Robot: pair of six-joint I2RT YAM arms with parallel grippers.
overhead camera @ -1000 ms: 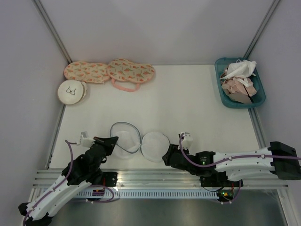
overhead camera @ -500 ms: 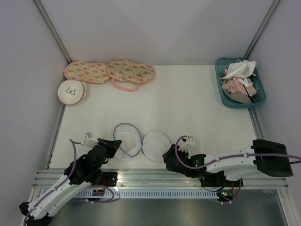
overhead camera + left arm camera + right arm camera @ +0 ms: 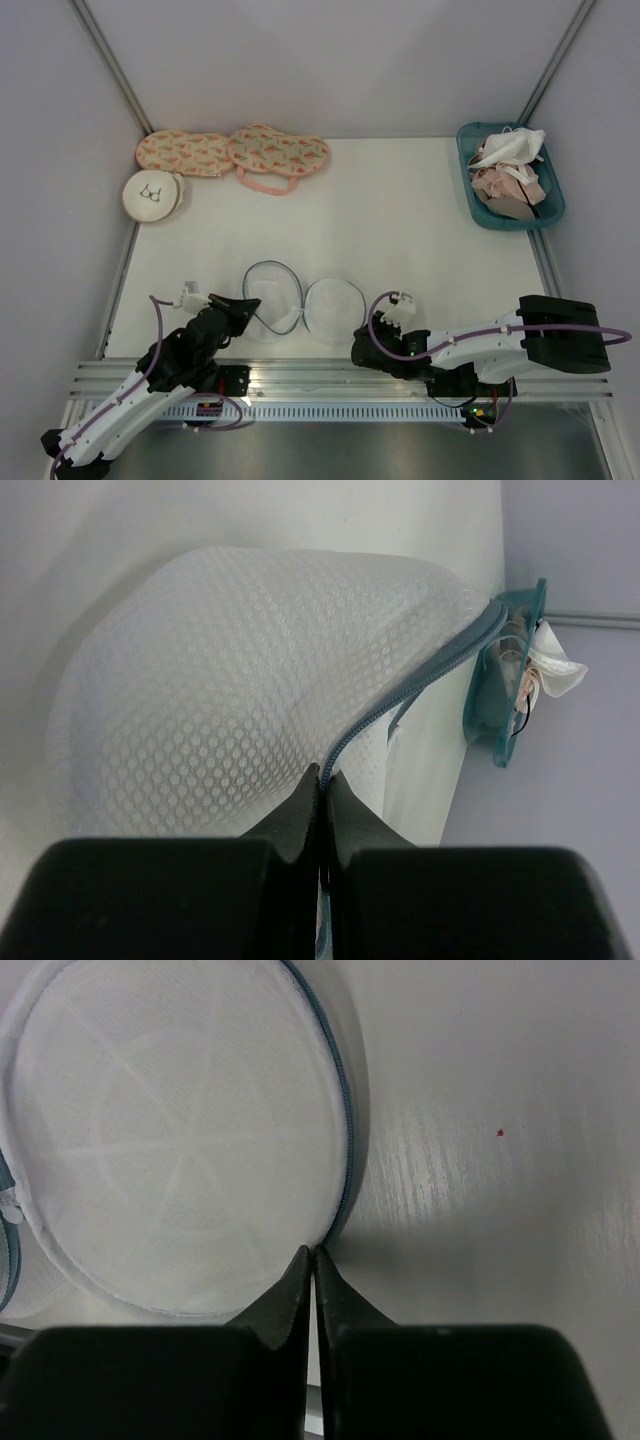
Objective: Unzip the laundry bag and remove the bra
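The laundry bag (image 3: 333, 310) is gripped at its rim by the closed left pincer (image 3: 322, 780) for unzipping; the right pincer (image 3: 312, 1255) is closed on the bag's rim too.

The laundry bag (image 3: 333, 310) lies on the counter (image 3: 400, 230) between the grippers. One half touches the left gripper (image 3: 247, 302) on its right, and the other lies just ahead and left of the right gripper (image 3: 357, 345). Far ahead of the left gripper, two cases (image 3: 280, 152) lie side by side at the counter's back edge, with a round pouch (image 3: 153, 194) just before the left one. Well ahead and right of the right gripper stands a basket (image 3: 472, 185) holding garments (image 3: 510, 170).
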